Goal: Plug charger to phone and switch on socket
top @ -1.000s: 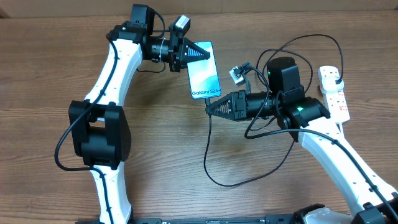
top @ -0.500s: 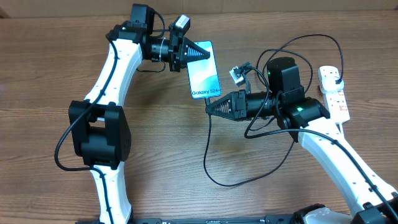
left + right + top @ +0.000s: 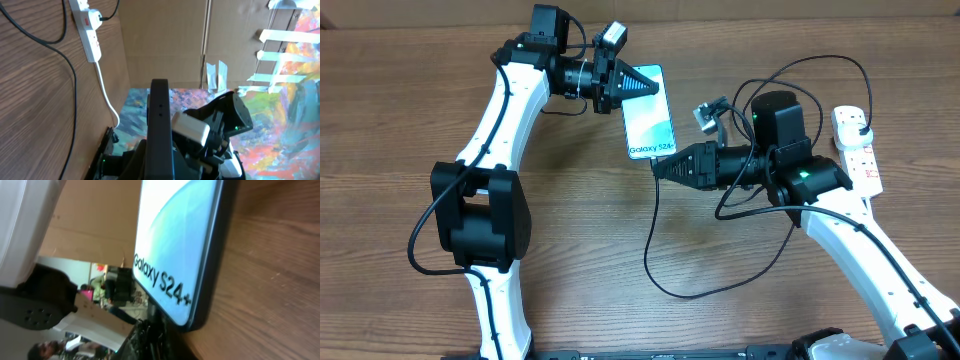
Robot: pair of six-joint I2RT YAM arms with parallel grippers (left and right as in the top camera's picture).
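The phone [image 3: 650,115], light-blue screen reading "Galaxy S24+", is held up above the table's upper middle, with my left gripper [image 3: 642,83] shut on its top end. In the left wrist view its dark edge [image 3: 160,115] runs straight out from the jaws. My right gripper [image 3: 658,167] has its tip right at the phone's bottom edge, starting to open on the connector end of the charger [image 3: 648,262], a thin black cable looping back to the socket [image 3: 857,150] at the far right. The right wrist view shows the phone [image 3: 175,245] close up above my gripper [image 3: 167,335]; the connector is hidden in dark.
The socket [image 3: 89,30] carries a thick white cord [image 3: 107,95] that runs under my right arm. Loose loops of black cable [image 3: 820,62] lie between my right arm and the socket. A cardboard wall stands behind the table.
My right gripper has started to open, its tip still at the phone's bottom edge. The left arm and the phone have stayed still.
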